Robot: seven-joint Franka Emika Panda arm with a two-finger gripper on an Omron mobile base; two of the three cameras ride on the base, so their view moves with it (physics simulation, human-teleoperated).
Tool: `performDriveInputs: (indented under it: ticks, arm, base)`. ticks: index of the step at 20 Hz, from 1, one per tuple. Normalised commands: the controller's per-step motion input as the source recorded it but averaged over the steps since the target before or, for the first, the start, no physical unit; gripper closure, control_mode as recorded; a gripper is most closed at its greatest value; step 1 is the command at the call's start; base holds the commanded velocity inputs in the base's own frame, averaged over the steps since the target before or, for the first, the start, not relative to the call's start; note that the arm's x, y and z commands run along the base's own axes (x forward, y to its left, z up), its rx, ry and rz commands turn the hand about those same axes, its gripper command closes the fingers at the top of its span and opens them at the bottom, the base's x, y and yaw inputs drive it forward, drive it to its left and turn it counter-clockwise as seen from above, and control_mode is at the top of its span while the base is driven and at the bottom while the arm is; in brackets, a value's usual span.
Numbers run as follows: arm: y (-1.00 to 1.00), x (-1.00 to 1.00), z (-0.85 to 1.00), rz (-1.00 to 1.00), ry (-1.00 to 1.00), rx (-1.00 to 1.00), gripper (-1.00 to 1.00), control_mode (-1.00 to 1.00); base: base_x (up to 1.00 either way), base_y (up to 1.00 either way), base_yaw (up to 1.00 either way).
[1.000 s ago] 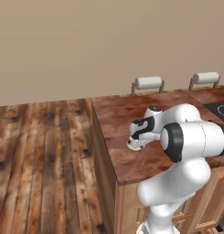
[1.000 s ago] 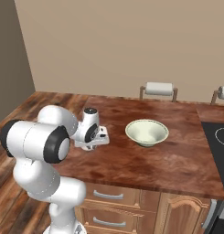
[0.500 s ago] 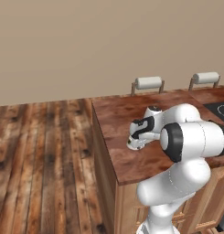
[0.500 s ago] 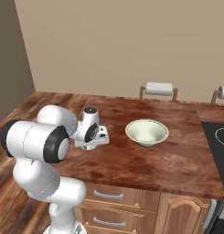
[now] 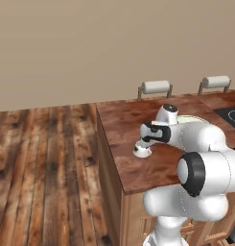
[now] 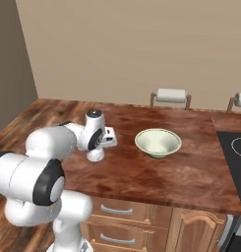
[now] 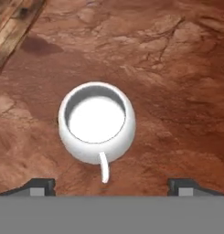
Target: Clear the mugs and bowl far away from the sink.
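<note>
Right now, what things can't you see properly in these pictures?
- White mug: in the left base view the hand covers its top.
- Bowl: in the left base view the arm hides nearly all of it.
- Stovetop: cut off by the right base view's edge.
- Gripper: just its fingertips show in the hand view.

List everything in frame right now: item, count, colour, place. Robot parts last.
mug: 1, white, upright on the counter near its left end, directly under the hand, handle pointing toward the camera in the hand view
bowl: 1, pale green-cream, on the counter to the right of the mug, apart from it
counter: 1, reddish-brown wood top, drawers and cabinet doors below
stovetop: 1, black with ring marks, at the counter's right end
chair backs: 2, pale cushions on wooden posts, behind the counter
floor: wood planks, left of the counter
gripper: 1, dark fingertips, open, above the mug, not touching it
arm: 1, white with dark joints
</note>
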Motion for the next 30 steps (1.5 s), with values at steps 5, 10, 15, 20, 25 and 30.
performDriveInputs:
  ticks: [5,10,15,20,25,30]
  arm:
    - [0.0,-0.71,1.0,-0.04,-0.36,0.02,-1.0,-1.0]
    - [0.0,-0.9,0.98,-0.07,-0.16,0.0,-1.0,-1.0]
    - [0.01,-0.88,0.64,-0.02,-0.14,0.0,-1.0,-1.0]
    - [0.0,0.0,0.0,0.0,0.0,0.0,-1.0,1.0]
    - [0.0,0.0,0.0,0.0,0.0,0.0,-1.0,1.0]
    - [0.0,0.0,0.0,0.0,0.0,0.0,-1.0,1.0]
  base:
    - [0.0,0.0,0.0]
    - [0.0,0.0,0.0]
    - [0.0,0.0,0.0]
    - [-0.29,-0.04,-0.12]
    - [-0.68,-0.03,-0.85]
    - [-0.23,0.11,-1.0]
